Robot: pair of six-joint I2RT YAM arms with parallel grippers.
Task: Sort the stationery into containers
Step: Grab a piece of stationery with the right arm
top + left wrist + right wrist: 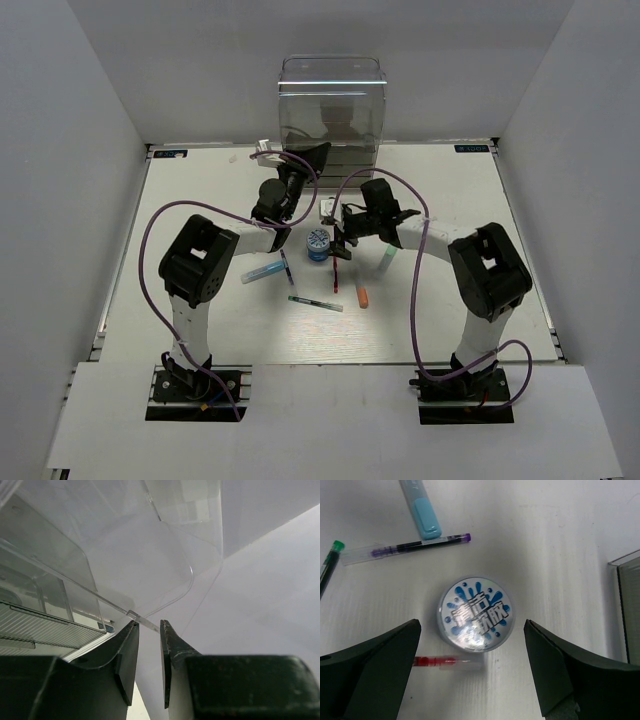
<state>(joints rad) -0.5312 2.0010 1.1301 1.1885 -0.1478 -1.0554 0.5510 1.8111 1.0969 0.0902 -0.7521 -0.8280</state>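
Note:
The clear organiser (330, 105) stands at the table's far edge, grey drawers (40, 627) beneath its tall compartment. My left gripper (305, 160) is at its front, fingers nearly together on a thin clear tab of the flap (145, 621), midway point (149, 625). My right gripper (343, 236) hangs open over the blue-and-white lidded tub (475, 612), one finger on each side, not touching. The red pen (445, 661) lies just below the tub. The light-blue marker (422, 510), dark pen (415, 545) and green pen (330, 560) lie nearer the arm bases.
In the top view the pale-green marker (388, 258) and orange marker (361, 296) lie to the right of the tub, and the green pen (315, 303) lies nearer the arm bases. White walls enclose the table on three sides.

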